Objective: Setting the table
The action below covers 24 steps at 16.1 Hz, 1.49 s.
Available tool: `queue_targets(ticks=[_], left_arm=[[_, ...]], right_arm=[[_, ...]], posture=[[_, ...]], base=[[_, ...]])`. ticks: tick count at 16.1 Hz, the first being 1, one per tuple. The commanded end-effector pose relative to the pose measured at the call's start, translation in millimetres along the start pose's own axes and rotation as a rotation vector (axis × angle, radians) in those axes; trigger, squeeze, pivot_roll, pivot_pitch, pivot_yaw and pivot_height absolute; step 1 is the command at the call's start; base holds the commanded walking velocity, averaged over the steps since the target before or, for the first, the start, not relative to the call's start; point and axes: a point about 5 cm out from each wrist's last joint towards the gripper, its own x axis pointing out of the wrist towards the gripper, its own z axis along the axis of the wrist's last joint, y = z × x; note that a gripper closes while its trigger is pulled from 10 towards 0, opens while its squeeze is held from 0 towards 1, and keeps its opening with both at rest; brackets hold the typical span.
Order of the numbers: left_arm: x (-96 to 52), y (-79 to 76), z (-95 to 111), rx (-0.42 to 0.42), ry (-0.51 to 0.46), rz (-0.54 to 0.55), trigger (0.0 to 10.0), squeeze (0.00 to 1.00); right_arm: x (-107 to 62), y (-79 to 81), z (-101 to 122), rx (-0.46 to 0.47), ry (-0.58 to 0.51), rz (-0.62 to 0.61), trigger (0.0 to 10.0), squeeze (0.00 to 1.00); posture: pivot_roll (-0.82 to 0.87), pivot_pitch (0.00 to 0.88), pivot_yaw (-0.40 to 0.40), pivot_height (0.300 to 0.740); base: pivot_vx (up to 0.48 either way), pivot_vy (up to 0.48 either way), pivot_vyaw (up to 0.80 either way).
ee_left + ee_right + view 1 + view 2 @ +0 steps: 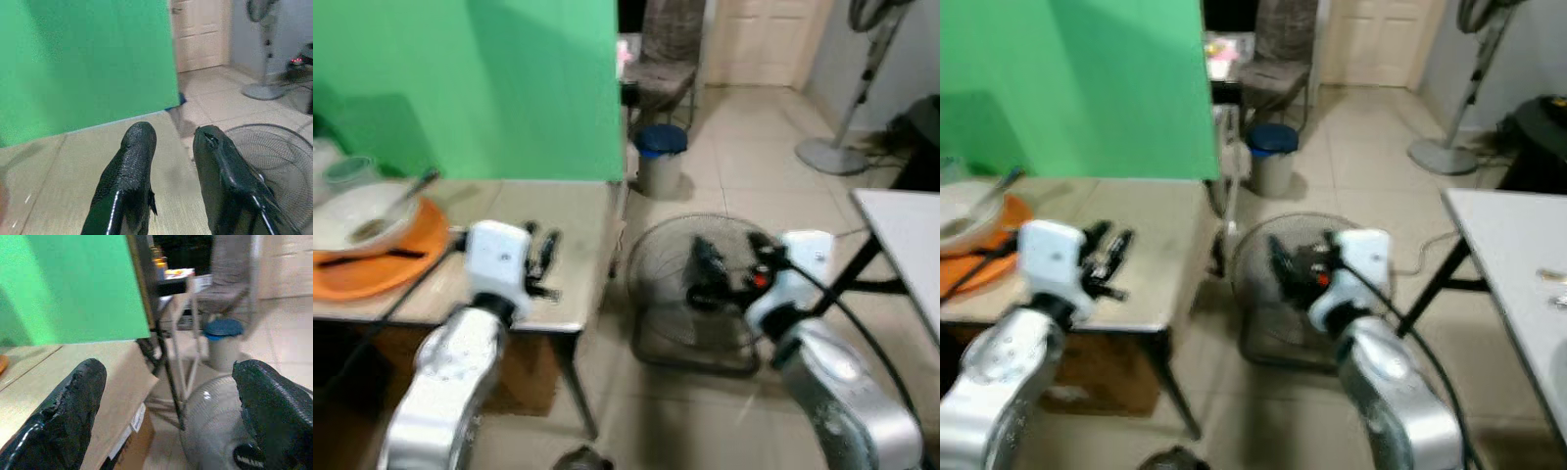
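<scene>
Sitting untouched at the left edge of the frame, the white bowl point(357, 213) with its spoon rests on the orange tray point(382, 259). Both tools, left tool point(541, 257) and right tool point(705, 266), are empty, fingers apart; setting has barely begun.

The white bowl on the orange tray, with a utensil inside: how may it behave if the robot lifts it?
The white bowl looks rigid and glazed, so probably slippery and breakable. The utensil leans loose over its rim, so it may slide or tip out. The bowl rests on the orange tray, which could shift if pushed.
</scene>
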Motion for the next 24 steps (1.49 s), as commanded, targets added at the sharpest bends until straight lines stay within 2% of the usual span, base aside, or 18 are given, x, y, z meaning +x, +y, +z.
queue_targets(ticks=[1,4,15,17,18,19,24], left_arm=[[-0.4,6.7,0.0,0.025,0.003,0.021,10.0,0.0],[-1.3,11.7,-0.4,0.027,0.006,0.034,10.0,0.0],[-4.8,11.8,-1.6,0.01,0.01,0.028,10.0,0.0],[-6.8,13.0,-3.4,-0.02,0.023,0.038,10.0,0.0],[-7.2,12.7,-3.9,-0.061,0.031,0.031,10.0,1.0],[-7.5,13.2,-3.9,-0.077,0.034,0.035,10.0,1.0],[-9.4,16.6,-2.3,-0.052,0.035,0.046,10.0,1.0]], right_arm=[[1.1,1.0,-0.7,0.021,0.002,-0.01,10.0,1.0],[4.2,2.7,-1.3,0.023,0.009,-0.007,10.0,1.0],[5.5,8.2,-1.4,0.023,0.025,0.056,10.0,1.0],[6.3,9.1,-1.1,0.018,0.027,0.069,10.0,1.0],[7.4,9.4,-1.5,0.018,0.029,0.074,10.0,1.0],[8.0,9.6,-2.2,0.018,0.031,0.075,10.0,1.0],[8.1,11.3,-3.6,0.025,0.036,0.084,10.0,1.0]], posture=[[0.18,0.0,0.02,0.727],[0.18,0.0,0.027,0.727],[0.18,0.0,0.006,0.727],[0.19,0.0,0.0,0.727],[0.19,0.0,-0.003,0.727],[0.19,0.0,-0.001,0.727],[0.2,0.0,0.001,0.727]], base=[[0.0,0.334,0.0],[0.0,0.334,0.0],[0.0,0.331,0.0],[0.0,0.328,0.0],[0.0,0.311,0.0],[0.0,0.311,0.0],[0.0,0.313,0.0]])
